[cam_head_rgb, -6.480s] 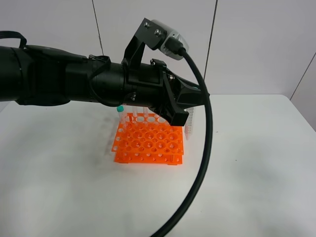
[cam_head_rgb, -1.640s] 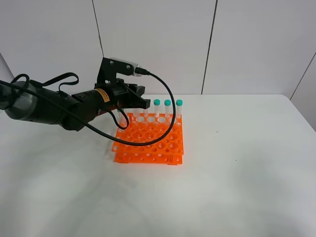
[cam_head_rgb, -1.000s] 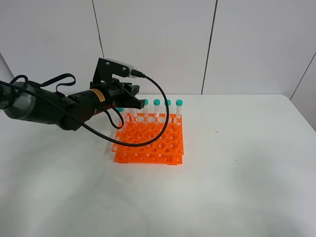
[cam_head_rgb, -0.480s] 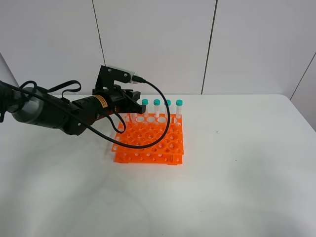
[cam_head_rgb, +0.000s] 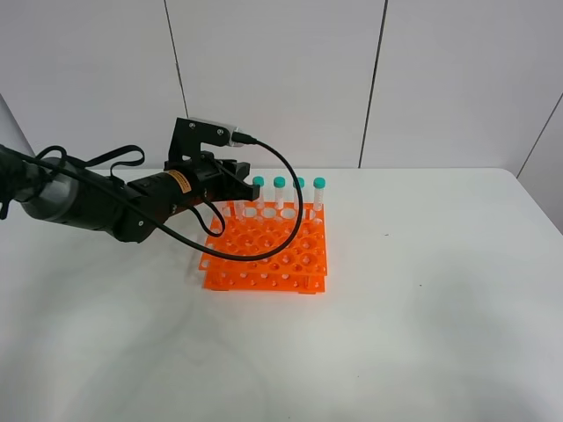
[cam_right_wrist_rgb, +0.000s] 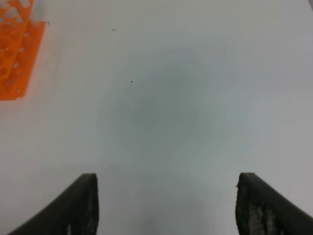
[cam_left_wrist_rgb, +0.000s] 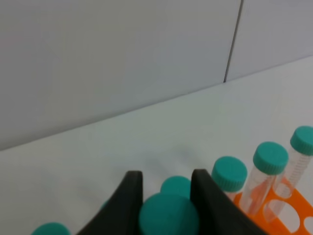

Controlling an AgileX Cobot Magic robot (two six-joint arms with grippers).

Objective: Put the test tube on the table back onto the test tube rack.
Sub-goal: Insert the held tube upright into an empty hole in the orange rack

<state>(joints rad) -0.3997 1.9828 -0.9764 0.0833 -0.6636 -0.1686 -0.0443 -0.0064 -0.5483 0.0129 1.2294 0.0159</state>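
Note:
The orange test tube rack (cam_head_rgb: 264,251) stands on the white table (cam_head_rgb: 422,308) left of the middle. Several teal-capped tubes (cam_head_rgb: 299,186) stand in its back row. My left gripper (cam_head_rgb: 244,189) reaches in from the left over the rack's back-left corner. In the left wrist view its black fingers (cam_left_wrist_rgb: 129,196) sit close on either side of the teal cap of the test tube (cam_left_wrist_rgb: 168,215), which stands upright among other caps (cam_left_wrist_rgb: 230,174). The tube's body is hidden. My right gripper (cam_right_wrist_rgb: 167,177) is open and empty above bare table.
The left arm's black cable (cam_head_rgb: 295,211) loops over the rack's top. The rack's edge (cam_right_wrist_rgb: 14,54) shows at the corner of the right wrist view. White wall panels stand behind the table.
The left arm has drawn back from near the camera and come down at the rack's back-left corner. In the last half second it has barely moved.

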